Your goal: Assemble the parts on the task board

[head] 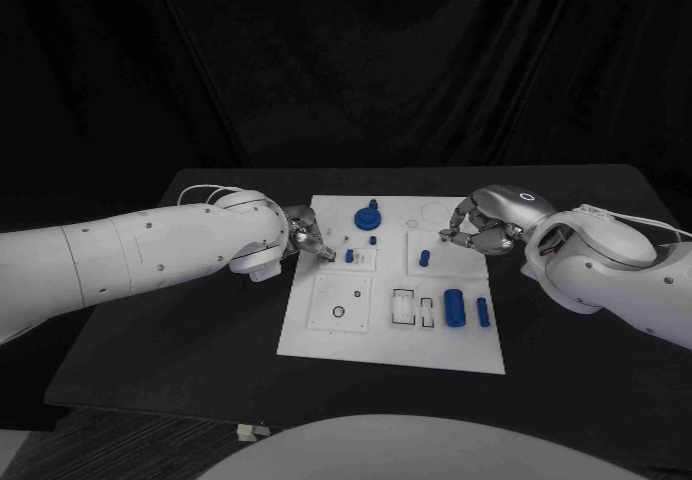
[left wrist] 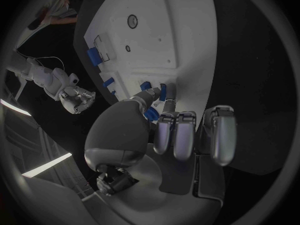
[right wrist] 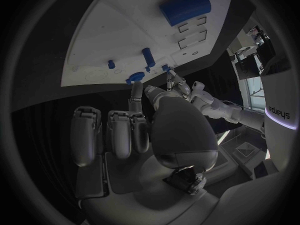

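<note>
The white task board (head: 325, 330) lies in the middle of the table. On it are a blue knob (head: 368, 214), four small blue pegs (head: 351, 256) (head: 374, 240) (head: 424, 259), a blue cylinder (head: 454, 307) and a blue bar (head: 482, 313). My left hand (head: 306, 238) is at the board's left edge. Its thumb and one finger (left wrist: 169, 102) reach to the nearest blue peg (left wrist: 162, 91); I cannot tell whether they pinch it. My right hand (head: 483, 225) hovers over the board's far right part with fingers pointing down and nothing in them. The knob (right wrist: 134, 77) is well to the left of the right fingers (right wrist: 136, 92).
The near half of the board has a round hole (head: 339, 311) and rectangular slots (head: 405, 305). The black table (head: 188, 350) surrounds the board, with bare room at the near left and near right.
</note>
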